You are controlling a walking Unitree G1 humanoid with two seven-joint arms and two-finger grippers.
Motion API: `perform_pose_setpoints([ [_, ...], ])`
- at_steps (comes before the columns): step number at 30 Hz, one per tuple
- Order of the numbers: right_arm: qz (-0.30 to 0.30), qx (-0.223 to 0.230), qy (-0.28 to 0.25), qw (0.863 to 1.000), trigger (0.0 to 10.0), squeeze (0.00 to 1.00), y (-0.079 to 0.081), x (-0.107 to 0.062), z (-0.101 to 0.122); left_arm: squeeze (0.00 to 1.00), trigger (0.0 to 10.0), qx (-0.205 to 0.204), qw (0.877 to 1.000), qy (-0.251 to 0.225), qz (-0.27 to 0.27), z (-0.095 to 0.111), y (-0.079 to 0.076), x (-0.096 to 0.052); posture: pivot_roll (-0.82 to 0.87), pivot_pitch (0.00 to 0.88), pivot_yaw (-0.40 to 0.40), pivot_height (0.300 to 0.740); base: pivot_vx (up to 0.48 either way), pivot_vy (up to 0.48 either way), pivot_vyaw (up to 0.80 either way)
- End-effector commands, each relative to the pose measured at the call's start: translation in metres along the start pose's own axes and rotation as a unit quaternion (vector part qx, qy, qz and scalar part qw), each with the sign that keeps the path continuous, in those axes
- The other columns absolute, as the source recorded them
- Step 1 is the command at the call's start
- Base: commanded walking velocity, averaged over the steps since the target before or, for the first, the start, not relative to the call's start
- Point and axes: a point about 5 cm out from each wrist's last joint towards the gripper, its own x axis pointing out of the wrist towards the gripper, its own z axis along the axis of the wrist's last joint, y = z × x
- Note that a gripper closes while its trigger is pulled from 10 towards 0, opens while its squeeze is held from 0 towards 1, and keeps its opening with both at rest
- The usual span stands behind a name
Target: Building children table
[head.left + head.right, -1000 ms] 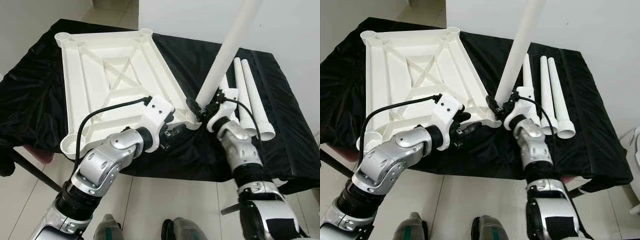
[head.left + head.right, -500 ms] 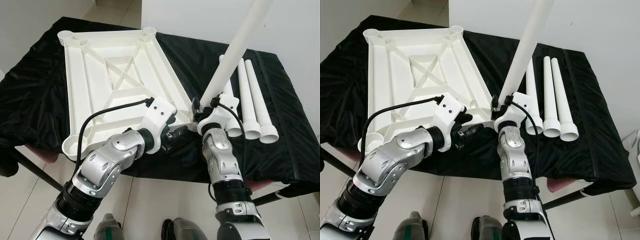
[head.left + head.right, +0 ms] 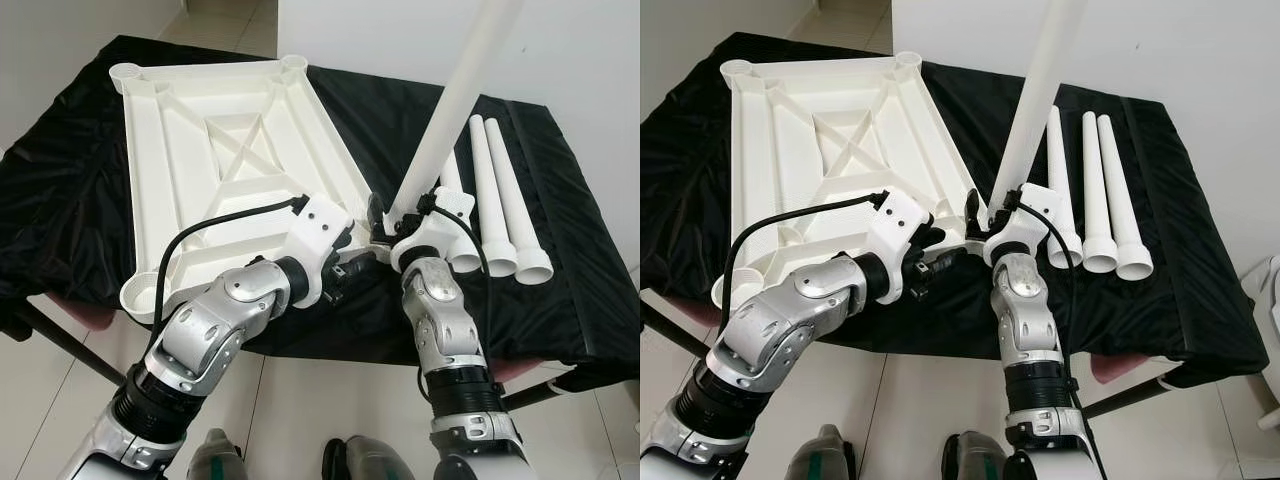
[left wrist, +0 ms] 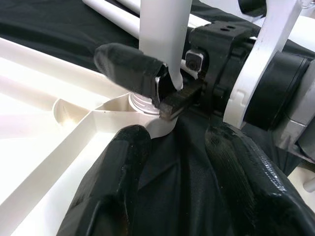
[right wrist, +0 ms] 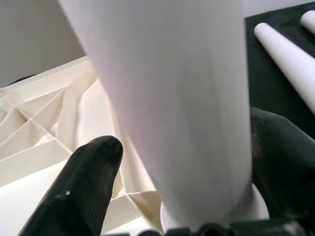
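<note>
The white tabletop [image 3: 230,130] lies upside down on a black-draped table. My right gripper [image 3: 397,222] is open around the lower end of a long white leg [image 3: 450,110]. The leg stands tilted, and its base is at the socket [image 4: 142,103] in the tabletop's near right corner. In the right wrist view the leg [image 5: 172,98] sits between both black fingers [image 5: 83,187]. My left gripper [image 3: 357,264] rests low beside that corner. Its fingers [image 4: 113,187] are open, with black cloth between them.
Three more white legs [image 3: 497,190] lie side by side on the black cloth [image 3: 70,200], to the right of the tabletop. The table's front edge is just under my forearms, and tiled floor [image 3: 320,410] lies below. A white wall [image 3: 380,40] rises behind the table.
My right gripper has turned, while the leg's base has stayed by the corner socket. The leg still leans about as much. My left gripper has stayed by the corner.
</note>
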Motion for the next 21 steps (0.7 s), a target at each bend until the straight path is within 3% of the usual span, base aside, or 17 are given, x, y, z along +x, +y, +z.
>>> perform_pose_setpoints([
  [1,0.006,0.002,-0.003,1.000,10.0,1.00,-0.001,-0.002,0.000,0.00,10.0,0.008,1.000,-0.002,-0.031,0.001,-0.005,0.002,0.01,0.004,-0.080,0.740,0.000,0.000,0.00],
  [2,0.016,0.003,-0.001,1.000,10.0,0.00,-0.002,-0.002,0.000,0.00,10.0,0.008,1.000,-0.002,-0.030,0.001,-0.005,0.002,0.01,0.008,-0.079,0.740,0.000,0.000,0.00],
  [12,0.101,-0.011,0.030,0.994,10.0,0.00,-0.021,0.013,-0.001,0.00,10.0,0.007,1.000,-0.002,-0.031,0.002,-0.005,0.002,0.00,0.017,-0.078,0.740,0.000,0.000,0.00],
  [21,0.199,-0.039,0.030,0.979,10.0,0.00,-0.025,0.025,0.001,0.00,10.0,0.005,1.000,-0.004,-0.030,0.002,-0.004,0.004,0.00,0.016,-0.076,0.740,0.000,0.000,0.00],
])
